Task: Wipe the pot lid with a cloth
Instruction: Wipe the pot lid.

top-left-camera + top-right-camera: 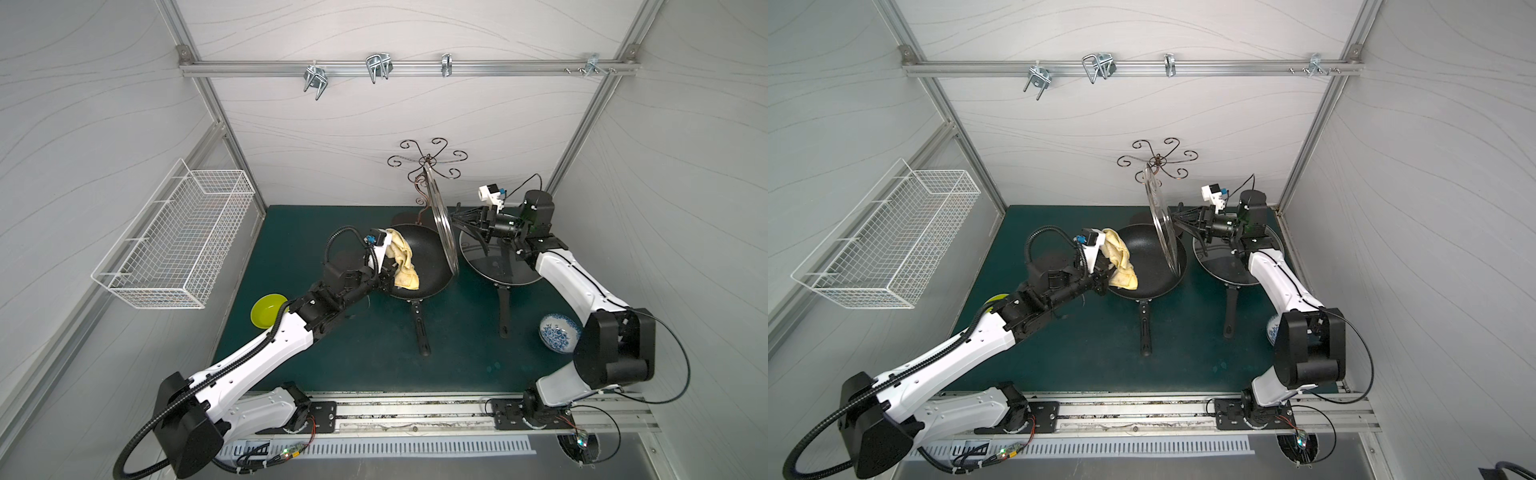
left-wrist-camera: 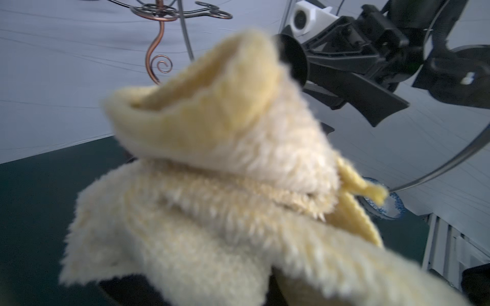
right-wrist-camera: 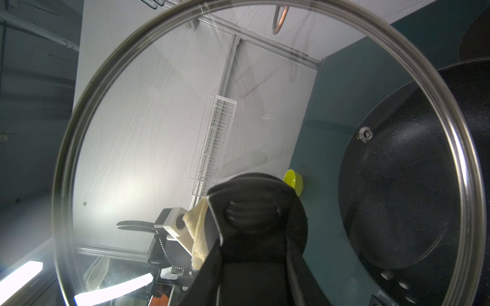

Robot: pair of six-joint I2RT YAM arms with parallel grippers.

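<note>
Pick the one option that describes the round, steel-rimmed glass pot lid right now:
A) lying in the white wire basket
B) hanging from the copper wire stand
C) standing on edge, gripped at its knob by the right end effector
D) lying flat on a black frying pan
C: in a top view the glass lid stands on edge, and the right end effector is shut on its black knob.

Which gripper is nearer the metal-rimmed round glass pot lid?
Right. The right gripper is shut on the lid's black knob. The left gripper, shut on the pale yellow fuzzy cloth, is apart from it, across the black frying pan.
</note>
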